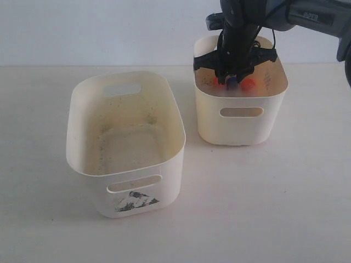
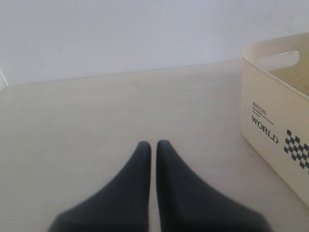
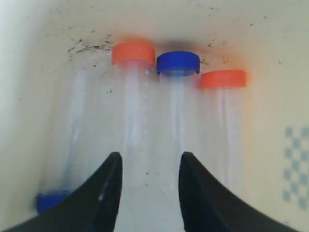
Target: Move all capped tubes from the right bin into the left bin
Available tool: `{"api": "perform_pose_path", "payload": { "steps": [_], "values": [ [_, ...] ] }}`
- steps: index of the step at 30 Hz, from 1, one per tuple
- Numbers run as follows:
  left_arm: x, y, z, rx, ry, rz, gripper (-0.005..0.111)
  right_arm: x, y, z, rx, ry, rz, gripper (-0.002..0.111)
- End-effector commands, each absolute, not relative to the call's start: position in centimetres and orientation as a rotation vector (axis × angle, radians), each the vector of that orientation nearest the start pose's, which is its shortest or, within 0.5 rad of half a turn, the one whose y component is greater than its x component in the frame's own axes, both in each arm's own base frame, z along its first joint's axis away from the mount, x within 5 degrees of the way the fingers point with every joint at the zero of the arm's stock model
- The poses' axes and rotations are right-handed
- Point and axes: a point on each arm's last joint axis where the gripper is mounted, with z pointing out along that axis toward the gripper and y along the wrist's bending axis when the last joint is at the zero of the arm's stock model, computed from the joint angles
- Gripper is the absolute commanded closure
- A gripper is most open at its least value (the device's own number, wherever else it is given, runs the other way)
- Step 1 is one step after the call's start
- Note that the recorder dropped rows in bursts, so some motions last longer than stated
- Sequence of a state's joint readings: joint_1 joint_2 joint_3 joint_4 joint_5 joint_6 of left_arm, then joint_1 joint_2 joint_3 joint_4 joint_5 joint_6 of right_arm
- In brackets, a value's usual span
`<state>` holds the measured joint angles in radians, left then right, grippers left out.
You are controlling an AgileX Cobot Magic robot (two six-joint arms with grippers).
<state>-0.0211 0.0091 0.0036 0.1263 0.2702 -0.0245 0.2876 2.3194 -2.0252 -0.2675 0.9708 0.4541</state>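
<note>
The right end effector [image 3: 150, 157] is positioned part-open, empty, over the capped tubes [image 3: 177, 63]. The left end effector [image 2: 153, 144] is seen closed.

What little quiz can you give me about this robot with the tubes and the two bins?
1. True or false: the left bin already holds a capped tube.
2. Pick one: the cap between the two orange caps is A green, B blue, C yellow.
3. Fill in: inside the right bin, the right gripper has its fingers ____ (apart or pressed together).

Key: 1 false; 2 B; 3 apart.
</note>
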Motion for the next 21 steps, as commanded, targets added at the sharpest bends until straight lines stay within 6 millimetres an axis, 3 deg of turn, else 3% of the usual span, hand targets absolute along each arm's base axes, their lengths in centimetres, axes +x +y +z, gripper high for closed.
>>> {"api": "perform_pose_path", "payload": {
  "steps": [1, 21],
  "values": [
    [5.56, 0.16, 18.93, 0.062, 1.749, 0.066, 0.102, 49.27, 12.51, 19.63, 0.097, 2.646, -0.105, 0.071],
    [5.56, 0.16, 18.93, 0.062, 1.749, 0.066, 0.102, 49.61, 12.46, 19.68, 0.117, 2.605, -0.106, 0.071]
  ]
}}
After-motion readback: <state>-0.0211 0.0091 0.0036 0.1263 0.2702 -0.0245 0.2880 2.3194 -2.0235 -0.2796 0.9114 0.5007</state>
